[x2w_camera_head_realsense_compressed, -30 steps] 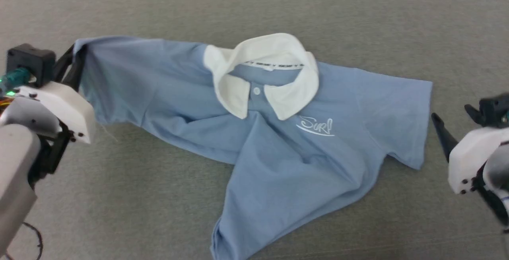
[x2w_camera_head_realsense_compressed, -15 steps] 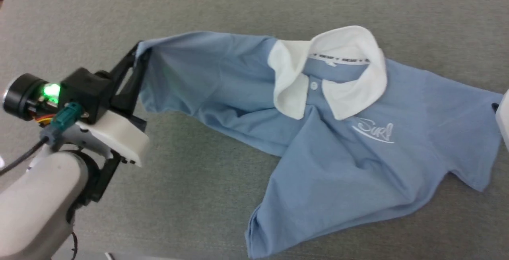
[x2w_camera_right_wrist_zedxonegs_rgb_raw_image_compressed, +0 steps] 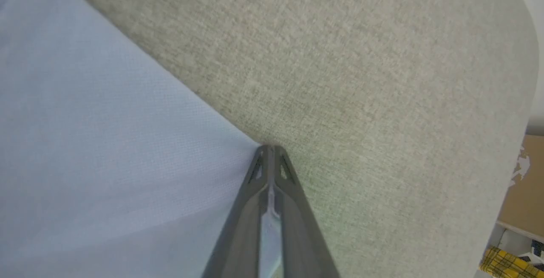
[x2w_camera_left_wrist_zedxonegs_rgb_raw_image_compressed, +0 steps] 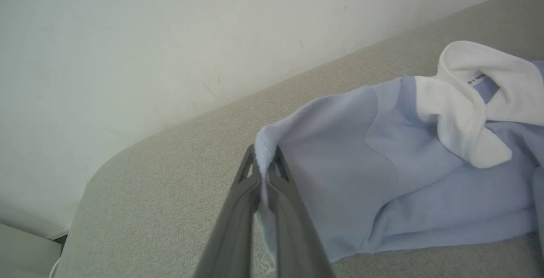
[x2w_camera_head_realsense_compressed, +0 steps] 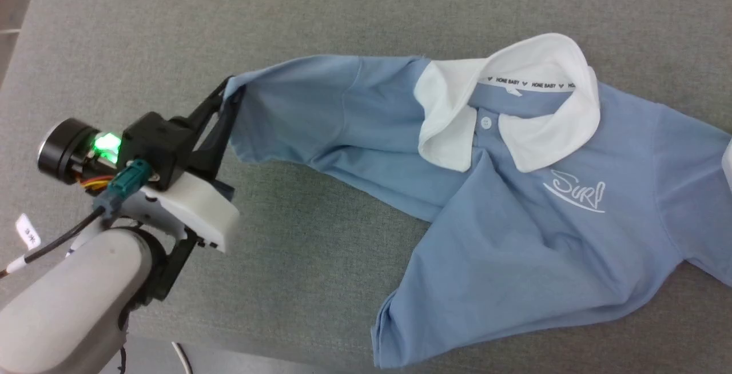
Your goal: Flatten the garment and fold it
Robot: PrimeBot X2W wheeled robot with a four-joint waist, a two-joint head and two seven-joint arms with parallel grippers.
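Note:
The light blue polo shirt [x2w_camera_head_realsense_compressed: 514, 237] lies face up on the grey fabric surface [x2w_camera_head_realsense_compressed: 297, 259], with its white collar [x2w_camera_head_realsense_compressed: 549, 128] and white script [x2w_camera_head_realsense_compressed: 575, 191] showing. Its body is rumpled toward the lower hem. My left gripper [x2w_camera_head_realsense_compressed: 229, 91] is shut on the hem of the shirt's sleeve on the left and holds it lifted and stretched out. In the left wrist view the fingers [x2w_camera_left_wrist_zedxonegs_rgb_raw_image_compressed: 265, 163] pinch that hem of the shirt [x2w_camera_left_wrist_zedxonegs_rgb_raw_image_compressed: 340, 176]. My right gripper [x2w_camera_right_wrist_zedxonegs_rgb_raw_image_compressed: 268, 149] is shut on the other sleeve's edge [x2w_camera_right_wrist_zedxonegs_rgb_raw_image_compressed: 106, 142], with blue cloth between its fingers. Its white housing [x2w_camera_head_realsense_compressed: 727, 162] peeks in at the right.
A pale wall [x2w_camera_left_wrist_zedxonegs_rgb_raw_image_compressed: 170, 35] stands behind the surface, which has a rounded corner [x2w_camera_left_wrist_zedxonegs_rgb_raw_image_compressed: 97, 171]. The surface's front edge [x2w_camera_head_realsense_compressed: 229, 348] runs along the bottom left. Beyond its right edge are a cardboard box [x2w_camera_right_wrist_zedxonegs_rgb_raw_image_compressed: 520, 184] and a yellow checked item [x2w_camera_right_wrist_zedxonegs_rgb_raw_image_compressed: 505, 263].
The head camera has swung left, so the shirt sits further right in the picture. My right gripper, open beside the sleeve on the right before, is now shut on its edge. The sleeve on the left is stretched out about as far as before.

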